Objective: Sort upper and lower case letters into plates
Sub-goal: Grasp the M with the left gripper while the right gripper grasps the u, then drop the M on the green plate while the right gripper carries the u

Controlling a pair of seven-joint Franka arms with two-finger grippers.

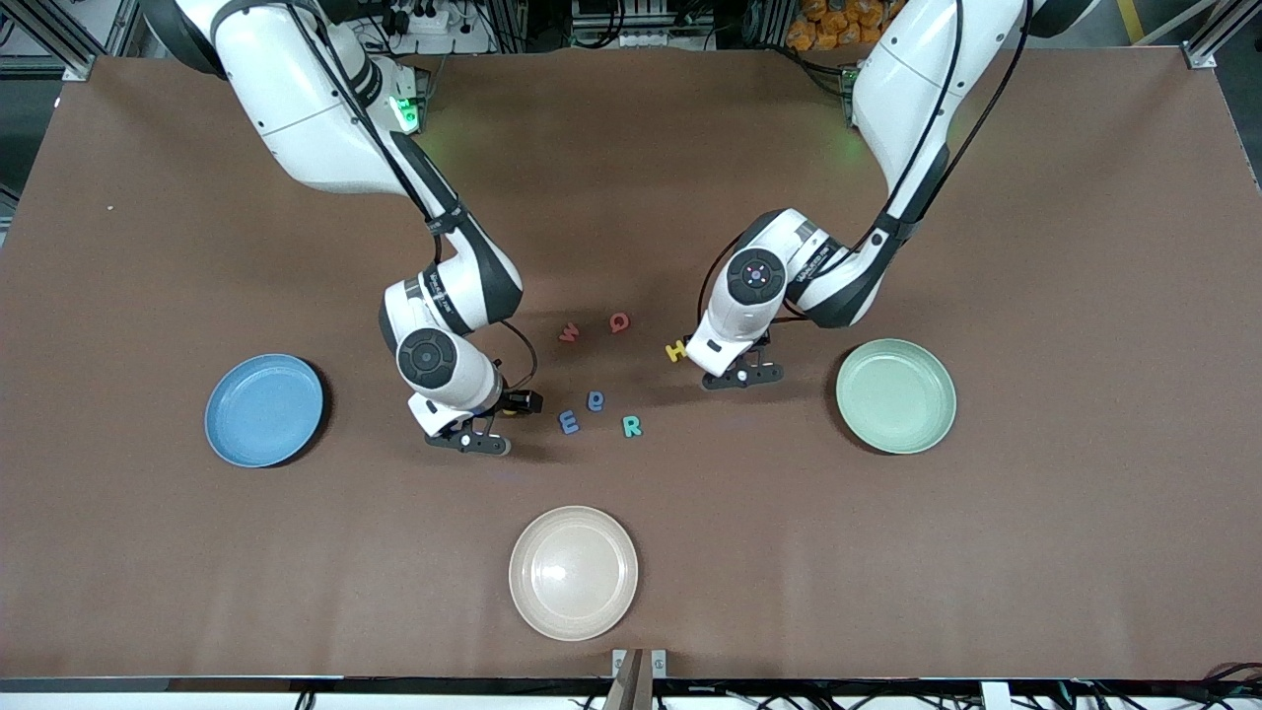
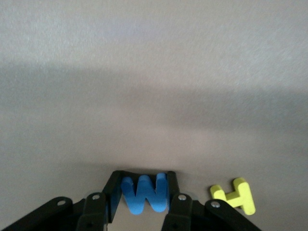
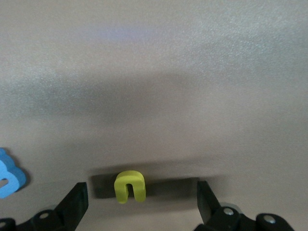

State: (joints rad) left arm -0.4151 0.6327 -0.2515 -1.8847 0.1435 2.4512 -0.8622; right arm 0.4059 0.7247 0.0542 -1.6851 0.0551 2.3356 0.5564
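Cream-white round plate [image 1: 523,572] was set nearest the camera. On the surface beside the pale mint green plate [image 1: 895,395], a flat blue letter W [image 2: 143,195] was pinched at its edges by the left gripper [image 2: 143,185]; it could be dropped through that shallow hold. A small yellow lowercase letter [image 3: 130,186] was straddled, untouched, by the wide-spread right gripper [image 3: 142,190].

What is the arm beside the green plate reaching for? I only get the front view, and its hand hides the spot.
Observer: The left wrist view shows a blue W between the left gripper's fingers, which press on both its sides.
Operator: And the arm by the blue plate?
Observer: The right gripper stands open around a small yellow letter, an n or a u. It lies flat on the table and touches neither finger.
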